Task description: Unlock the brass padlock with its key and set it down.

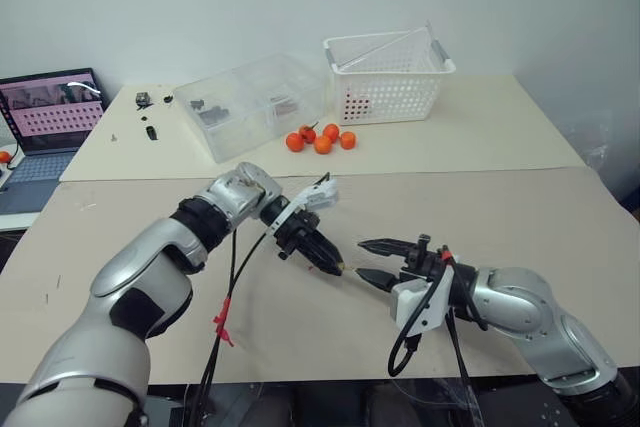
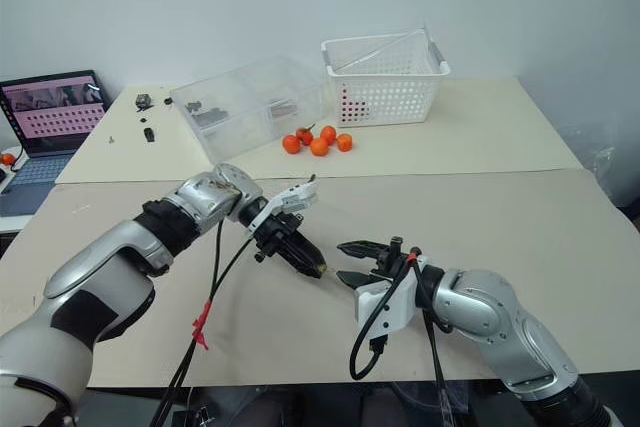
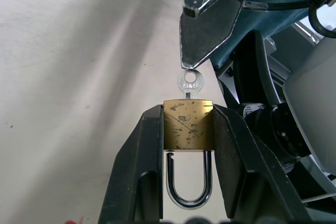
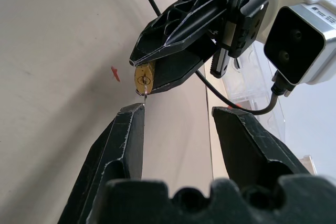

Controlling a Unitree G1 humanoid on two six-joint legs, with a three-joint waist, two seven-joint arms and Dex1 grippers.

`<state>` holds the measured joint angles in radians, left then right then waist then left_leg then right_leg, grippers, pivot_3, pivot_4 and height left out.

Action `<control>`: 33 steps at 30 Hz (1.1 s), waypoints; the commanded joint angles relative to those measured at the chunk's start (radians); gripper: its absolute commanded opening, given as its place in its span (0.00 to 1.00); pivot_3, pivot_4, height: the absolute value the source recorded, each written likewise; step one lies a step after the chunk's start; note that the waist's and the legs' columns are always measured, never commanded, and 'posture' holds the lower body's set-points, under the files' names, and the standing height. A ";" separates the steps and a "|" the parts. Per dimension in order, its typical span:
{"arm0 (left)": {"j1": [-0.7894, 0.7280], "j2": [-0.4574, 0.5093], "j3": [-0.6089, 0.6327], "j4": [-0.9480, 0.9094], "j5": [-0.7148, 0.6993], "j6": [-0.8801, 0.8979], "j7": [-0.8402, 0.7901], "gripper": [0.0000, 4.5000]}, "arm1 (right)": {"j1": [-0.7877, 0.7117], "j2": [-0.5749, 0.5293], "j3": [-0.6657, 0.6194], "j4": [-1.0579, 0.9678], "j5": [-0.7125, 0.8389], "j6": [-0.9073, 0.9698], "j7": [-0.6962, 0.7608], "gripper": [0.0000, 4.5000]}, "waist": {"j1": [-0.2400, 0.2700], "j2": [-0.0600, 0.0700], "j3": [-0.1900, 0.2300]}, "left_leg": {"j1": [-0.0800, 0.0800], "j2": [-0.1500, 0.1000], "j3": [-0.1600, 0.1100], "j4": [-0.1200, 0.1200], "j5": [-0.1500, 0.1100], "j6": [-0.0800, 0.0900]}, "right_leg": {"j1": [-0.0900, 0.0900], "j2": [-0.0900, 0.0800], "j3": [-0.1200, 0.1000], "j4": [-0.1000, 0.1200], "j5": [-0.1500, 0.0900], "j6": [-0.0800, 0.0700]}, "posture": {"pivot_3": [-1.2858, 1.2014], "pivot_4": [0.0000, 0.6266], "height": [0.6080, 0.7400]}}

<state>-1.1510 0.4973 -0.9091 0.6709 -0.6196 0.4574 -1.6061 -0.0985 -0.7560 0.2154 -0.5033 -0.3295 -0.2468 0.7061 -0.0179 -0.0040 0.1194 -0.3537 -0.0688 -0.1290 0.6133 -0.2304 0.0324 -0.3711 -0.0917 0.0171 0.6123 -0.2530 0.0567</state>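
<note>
Brass padlock (image 3: 188,124) clamped in left gripper (image 3: 188,129), key (image 3: 189,82) in it; shackle foot hidden. Right gripper (image 4: 176,129) parted beside key, empty. Beige table (image 1: 520,207), white wall behind.

Arms: silver-grey rounded shells with black joint bands and black forearm sections. Left gripper (image 1: 338,269): two black tapered fingers with ribbed, lattice-moulded backs, on a black base. Right gripper (image 1: 368,261): two black pointed fingers, white bracket behind. Wrist camera (image 4: 302,38): white housing, dark face, two lenses. Black cables (image 1: 232,277) loop along both arms, marked with red tags.
</note>
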 commanded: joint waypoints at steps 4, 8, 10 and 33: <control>-0.053 -0.025 -0.020 0.019 -0.013 -0.039 -0.008 0.18 | -0.002 0.029 -0.014 -0.047 0.026 0.009 0.004 0.57 | 0.001 0.000 0.000 | 0.000 0.000 0.000 0.000 0.000 0.000 | 0.000 0.000 0.000 0.000 0.000 0.000 | 0.52 0.24 1.00; -0.065 -0.033 -0.030 0.017 -0.025 -0.039 -0.008 0.18 | 0.003 0.041 -0.015 -0.055 0.027 0.017 0.010 0.57 | -0.001 0.000 0.000 | 0.000 0.000 0.000 0.000 0.000 0.000 | 0.000 0.000 0.000 0.000 0.000 0.000 | 0.52 0.24 1.00; -0.069 -0.035 -0.033 0.019 -0.027 -0.042 -0.008 0.18 | 0.003 0.043 -0.017 -0.056 0.027 0.019 0.012 0.57 | 0.000 0.000 0.000 | 0.000 0.000 0.000 0.000 0.000 0.000 | 0.000 0.000 0.000 0.000 0.000 0.000 | 0.52 0.24 1.00; -0.091 -0.027 -0.063 0.017 -0.050 -0.058 -0.008 0.18 | 0.015 0.045 -0.017 -0.051 0.043 0.030 0.019 0.57 | 0.000 0.000 0.000 | 0.000 0.000 0.000 0.000 0.000 0.000 | 0.000 0.000 0.000 0.000 0.000 0.000 | 0.52 0.24 1.00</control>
<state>-1.2119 0.4626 -0.9751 0.6954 -0.6543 0.4153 -1.6061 -0.0693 -0.7155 0.2159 -0.5254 -0.3080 -0.2110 0.7255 -0.0176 -0.0040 0.1195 -0.3538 -0.0690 -0.1290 0.6135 -0.2304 0.0325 -0.3711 -0.0917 0.0170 0.6122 -0.2534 0.0566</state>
